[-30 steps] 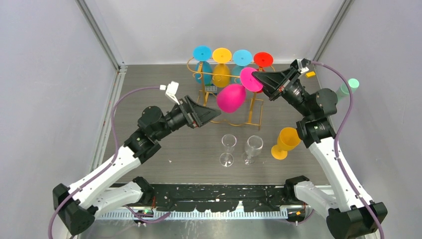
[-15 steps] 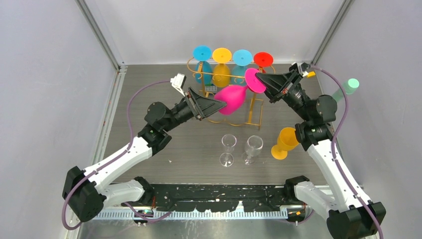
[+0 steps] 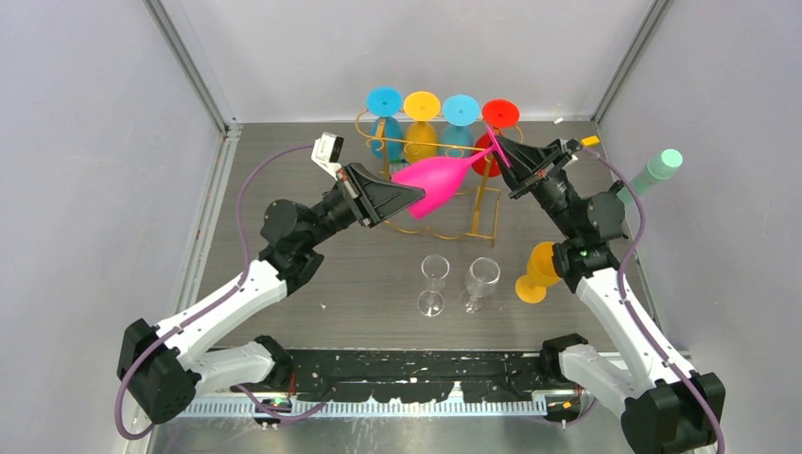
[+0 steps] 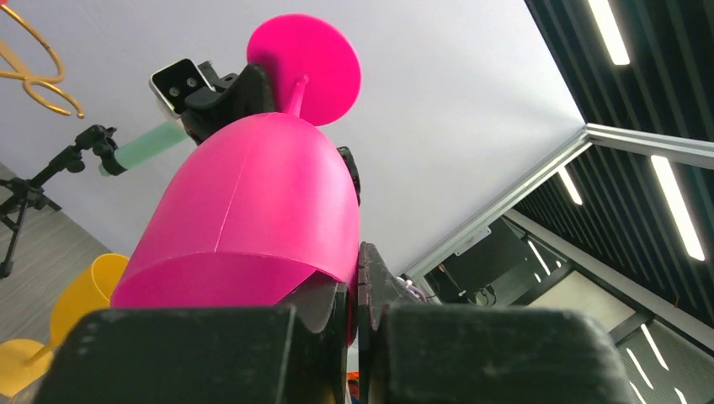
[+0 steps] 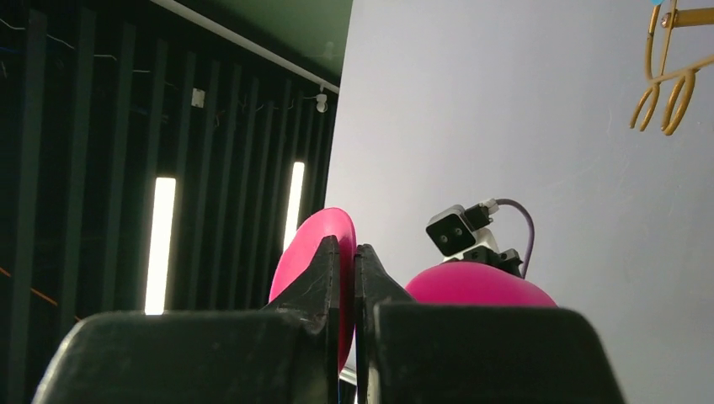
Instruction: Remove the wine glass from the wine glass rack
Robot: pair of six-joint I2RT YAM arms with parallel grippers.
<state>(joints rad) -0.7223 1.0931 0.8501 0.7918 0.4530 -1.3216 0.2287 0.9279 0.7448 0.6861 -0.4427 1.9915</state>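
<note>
A pink wine glass (image 3: 440,180) lies almost level in the air in front of the gold wine glass rack (image 3: 484,223), held from both ends. My left gripper (image 3: 417,196) is shut on the bowl's rim, one finger inside the bowl (image 4: 253,210) and one outside. My right gripper (image 3: 498,149) is shut on the edge of the pink foot disc (image 5: 310,252). In the left wrist view my left gripper (image 4: 358,290) pinches the bowl wall, with the foot (image 4: 305,55) above. In the right wrist view my right gripper (image 5: 347,261) clamps the disc, the bowl (image 5: 480,284) beyond.
Blue (image 3: 384,98), yellow (image 3: 421,104), blue (image 3: 461,107) and red (image 3: 500,113) glasses hang foot-up on the rack. Two clear glasses (image 3: 432,279) (image 3: 482,277) stand on the table in front. An orange glass (image 3: 541,270) stands by my right arm. A green cylinder (image 3: 657,172) sits far right.
My left gripper moved in to the pink bowl and shut on its rim. The glass tipped from hanging down to nearly level. My right gripper kept its hold on the foot.
</note>
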